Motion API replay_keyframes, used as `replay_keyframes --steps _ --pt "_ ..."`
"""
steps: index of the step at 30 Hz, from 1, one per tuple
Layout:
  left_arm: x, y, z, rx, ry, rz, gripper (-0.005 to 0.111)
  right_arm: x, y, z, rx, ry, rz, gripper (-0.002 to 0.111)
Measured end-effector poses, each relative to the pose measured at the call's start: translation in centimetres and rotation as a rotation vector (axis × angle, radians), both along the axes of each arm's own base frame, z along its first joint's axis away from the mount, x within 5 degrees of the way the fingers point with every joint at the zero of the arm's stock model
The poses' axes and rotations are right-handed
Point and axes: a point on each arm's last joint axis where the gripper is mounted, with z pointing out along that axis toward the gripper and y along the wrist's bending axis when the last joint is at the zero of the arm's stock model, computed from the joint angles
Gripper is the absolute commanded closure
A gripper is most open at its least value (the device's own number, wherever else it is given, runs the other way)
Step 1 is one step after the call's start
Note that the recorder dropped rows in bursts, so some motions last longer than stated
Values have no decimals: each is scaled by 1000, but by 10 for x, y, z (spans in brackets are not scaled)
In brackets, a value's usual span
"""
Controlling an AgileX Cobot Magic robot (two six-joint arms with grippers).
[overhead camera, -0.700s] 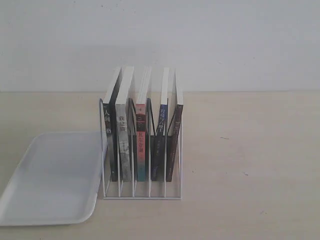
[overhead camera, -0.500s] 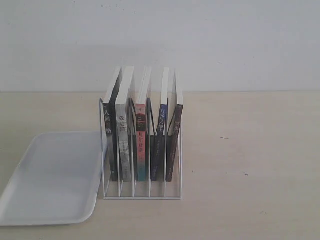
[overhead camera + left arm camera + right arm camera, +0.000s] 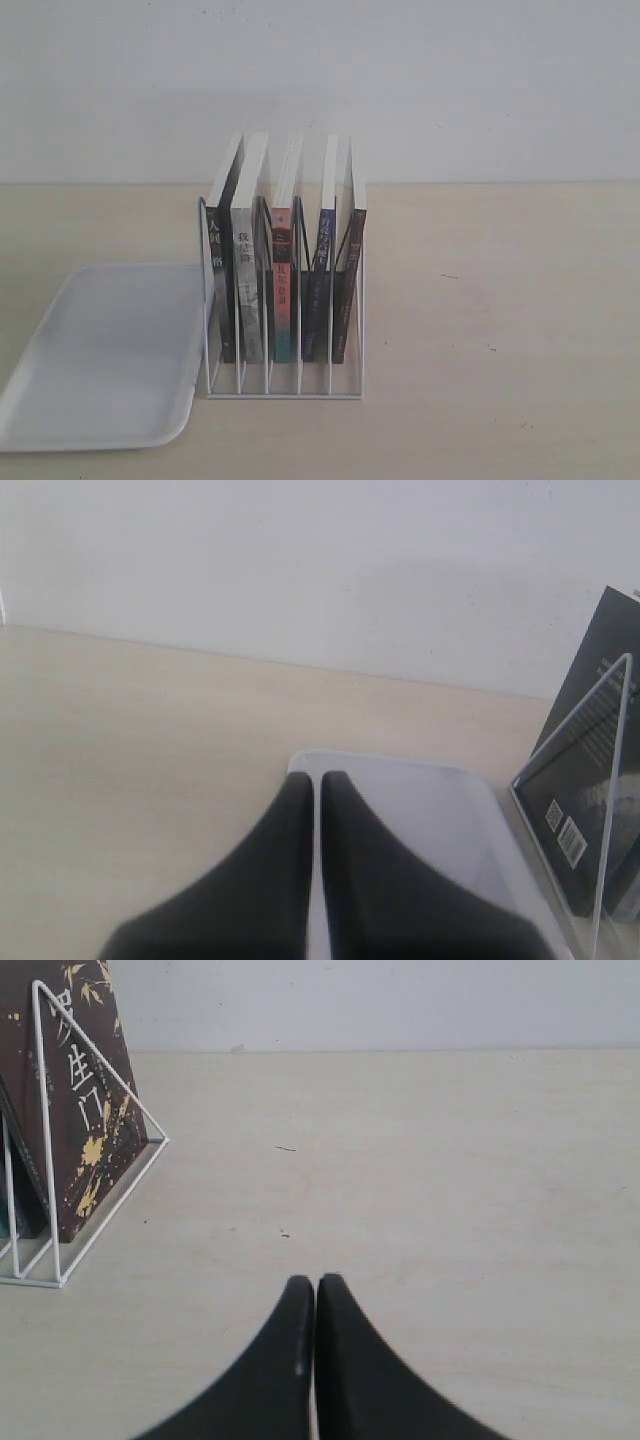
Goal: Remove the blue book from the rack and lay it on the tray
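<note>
Rim of tray (image 3: 100,360) just beside rack (image 3: 285,396)

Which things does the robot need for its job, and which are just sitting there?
Needed: blue book, rack, tray.
Just sitting: black book, grey book, red-and-teal book, maroon-brown book.

Pale wood desk (image 3: 500,300), back edge vs. white wall. White tray (image 3: 110,350) lies flat twd front-left corner. White wire rack (image 3: 300,396) stands approx. mid-desk, just beside tray's right edge. Few dark specks right of rack.
</note>
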Motion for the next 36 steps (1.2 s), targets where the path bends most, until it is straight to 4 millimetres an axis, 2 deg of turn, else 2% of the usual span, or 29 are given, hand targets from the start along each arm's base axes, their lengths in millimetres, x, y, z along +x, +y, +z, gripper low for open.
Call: replay_keyframes --steps 4,9,12,19,24,26,28,31,33,36 --pt "0 0 0 0 0 0 103 1 0 4 4 -40 0 108" --pt "0 0 0 0 0 0 103 2 -1 43 89 -468 -14 108" --pt "0 0 0 0 0 0 103 -3 -2 60 126 -656 -21 108" --pt "0 0 0 0 0 0 103 -10 -5 74 165 -832 -28 108" --pt "0 0 0 0 0 0 103 -32 -12 101 292 -1170 -47 108" --pt "0 0 0 0 0 0 103 -38 -15 117 331 -1213 -53 108" --pt "0 0 0 0 0 0 103 -46 -16 142 348 -1230 -49 108" --pt "0 0 0 0 0 0 103 -45 -15 179 336 -1161 -36 108" --pt "0 0 0 0 0 0 103 -30 -10 202 296 -1038 -26 108" --pt "0 0 0 0 0 0 103 1 -2 223 240 -816 -17 108"
